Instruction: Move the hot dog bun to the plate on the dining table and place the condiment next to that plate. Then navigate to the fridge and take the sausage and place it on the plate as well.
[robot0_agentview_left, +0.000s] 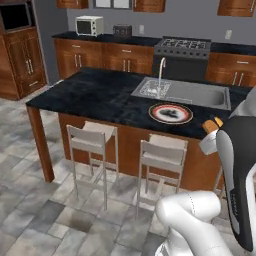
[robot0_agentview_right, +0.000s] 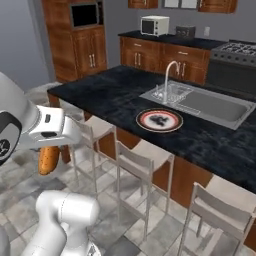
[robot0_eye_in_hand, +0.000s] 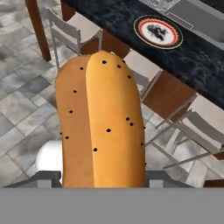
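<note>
Overhead, claw (robot0_agentview_right: 48, 150) closed around the hot dog bun (robot0_eye_in_hand: 101, 122), short of the plate (robot0_agentview_left: 170, 113) on the dining table (robot0_agentview_left: 100, 95).

plate (robot0_agentview_left: 170, 113) on dining table (robot0_agentview_left: 95, 95), before sink (robot0_agentview_left: 200, 94) | stools (robot0_agentview_left: 92, 142) likely tucked below

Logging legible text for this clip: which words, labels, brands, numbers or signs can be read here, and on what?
None can be read.
The plate: dark markings in its white centre, no legible letters.
The microwave: any panel print is too small to read.
The hot dog bun: dark specks, no text.
</note>
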